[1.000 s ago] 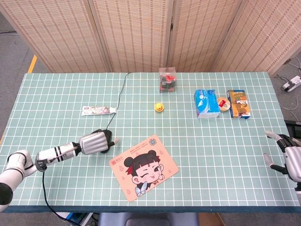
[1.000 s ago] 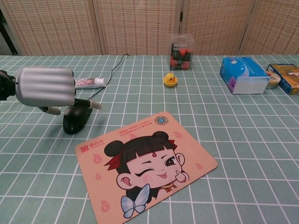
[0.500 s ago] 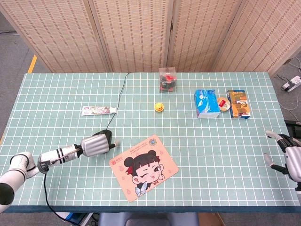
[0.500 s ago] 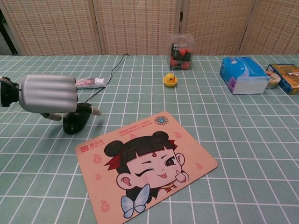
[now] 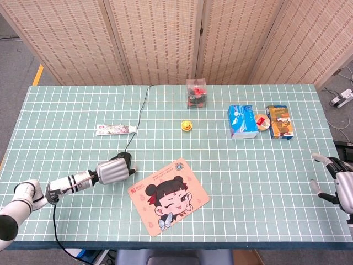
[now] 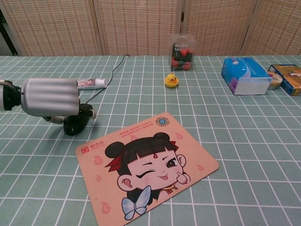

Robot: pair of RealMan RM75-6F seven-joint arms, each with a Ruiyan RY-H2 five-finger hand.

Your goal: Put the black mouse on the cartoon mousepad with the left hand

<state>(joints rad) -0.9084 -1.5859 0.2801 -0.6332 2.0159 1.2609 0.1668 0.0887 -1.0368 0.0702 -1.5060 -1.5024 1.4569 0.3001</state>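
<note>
The left hand (image 6: 49, 96) lies low over the black mouse (image 6: 76, 121), its silver back turned to the chest camera and its fingers curled down around the mouse's top. From the chest view a fingertip shows at the mouse's right side, so the hand seems to be closing on it, though whether it truly grips or only rests there cannot be told from either view. In the head view the same hand (image 5: 114, 169) covers most of the mouse (image 5: 126, 162), leaving only a dark edge showing.

The mouse sits on the green gridded surface (image 5: 248, 165), just beside the upper left corner of the cartoon mousepad (image 6: 146, 165) and not on it. Its thin black cable (image 5: 141, 110) runs away across the surface toward the far edge.

The mousepad lies flat and turned at an angle, with a winking girl printed on its peach face.

Beyond the hand, a small tube (image 5: 115, 129) lies on its side near the cable. Further out stand a yellow duck (image 6: 171, 81) and, behind it, a clear box (image 6: 182, 45) with red and dark contents. To the right are a blue tissue pack (image 6: 244, 75), a small round tin (image 5: 261, 121) and an orange box (image 5: 280, 121), close together in a row.

The right hand (image 5: 339, 185) hovers above the far right edge of the surface, well apart from everything, fingers spread and holding nothing.
</note>
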